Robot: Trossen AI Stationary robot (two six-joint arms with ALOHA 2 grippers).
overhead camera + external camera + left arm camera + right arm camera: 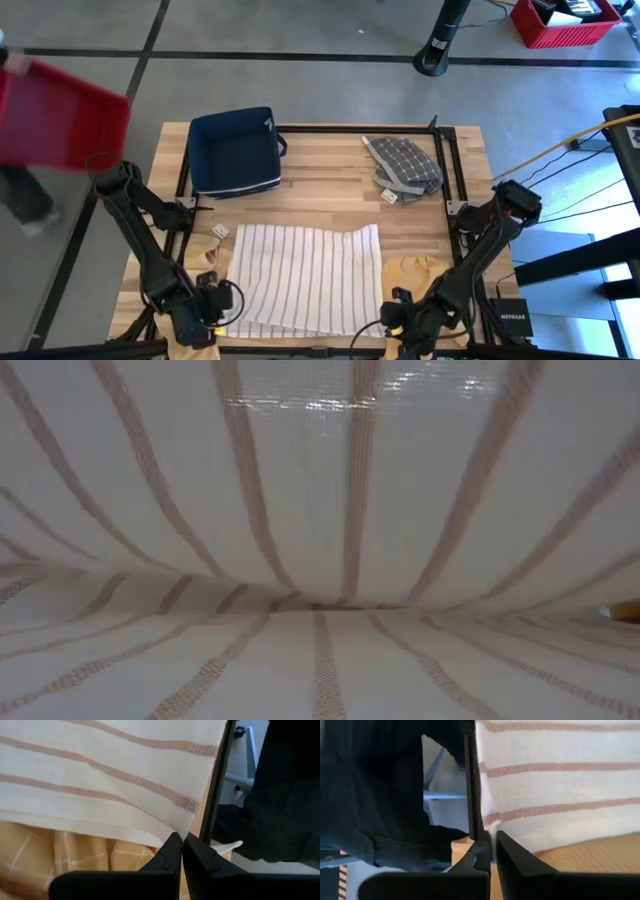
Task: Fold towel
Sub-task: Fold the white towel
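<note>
High view: each end effector, left and right, pinches a near corner of the striped towel (probably both lifted), ready to fold across the desk.

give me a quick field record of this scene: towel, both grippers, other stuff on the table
towel: white striped towel, spread on the table's near half, near edge lifted
left gripper: shut on the towel's near-left corner
right gripper: shut on the towel's near-right corner
table: light wood top
bin: navy fabric bin, far left of the towel
other cloth: grey checked cloth, bunched, far right
yellow cloth: yellow checked cloth, beside the towel's right edge
low view: filled by the lifted towel
</note>
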